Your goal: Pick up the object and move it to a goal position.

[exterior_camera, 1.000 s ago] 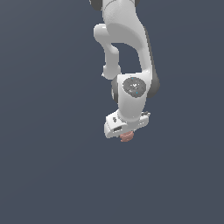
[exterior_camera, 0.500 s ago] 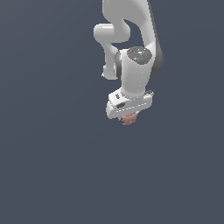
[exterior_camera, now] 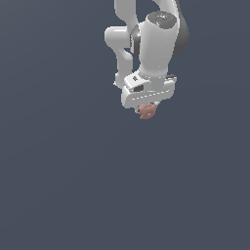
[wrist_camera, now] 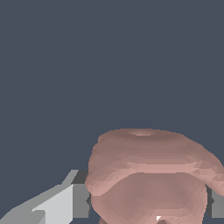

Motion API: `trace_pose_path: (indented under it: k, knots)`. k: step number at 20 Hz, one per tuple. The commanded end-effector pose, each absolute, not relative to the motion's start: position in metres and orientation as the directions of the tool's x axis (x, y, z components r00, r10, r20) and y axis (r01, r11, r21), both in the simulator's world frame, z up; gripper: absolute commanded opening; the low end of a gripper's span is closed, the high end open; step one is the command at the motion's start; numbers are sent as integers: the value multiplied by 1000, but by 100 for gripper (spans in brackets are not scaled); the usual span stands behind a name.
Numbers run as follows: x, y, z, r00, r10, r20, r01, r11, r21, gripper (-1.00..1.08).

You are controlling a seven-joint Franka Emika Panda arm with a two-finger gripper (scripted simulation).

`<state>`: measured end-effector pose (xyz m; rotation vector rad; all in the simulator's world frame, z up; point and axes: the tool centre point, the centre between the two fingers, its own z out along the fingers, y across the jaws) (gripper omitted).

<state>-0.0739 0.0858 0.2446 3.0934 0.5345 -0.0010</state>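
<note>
A plain, dark slate-grey background [exterior_camera: 58,185] fills the exterior view from edge to edge, even in tone and without markings, edges or seams. The wrist view shows the same flat grey expanse [wrist_camera: 65,65]. Whether it is a worktop surface cannot be told.

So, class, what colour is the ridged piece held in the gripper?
Salmon pink: the ridged piece shows best in the wrist view, between the white gripper fingers.
</note>
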Motion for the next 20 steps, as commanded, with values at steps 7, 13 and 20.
trace_pose_path:
  k: [7, 13, 20]
  knots:
    - [-117, 94, 299, 942, 336, 0, 336, -942, 1, -100]
    - [-135, 98, 323, 942, 336, 0, 336, -942, 0, -100]
    - [-142, 100, 334, 942, 336, 0, 336, -942, 0, -100]
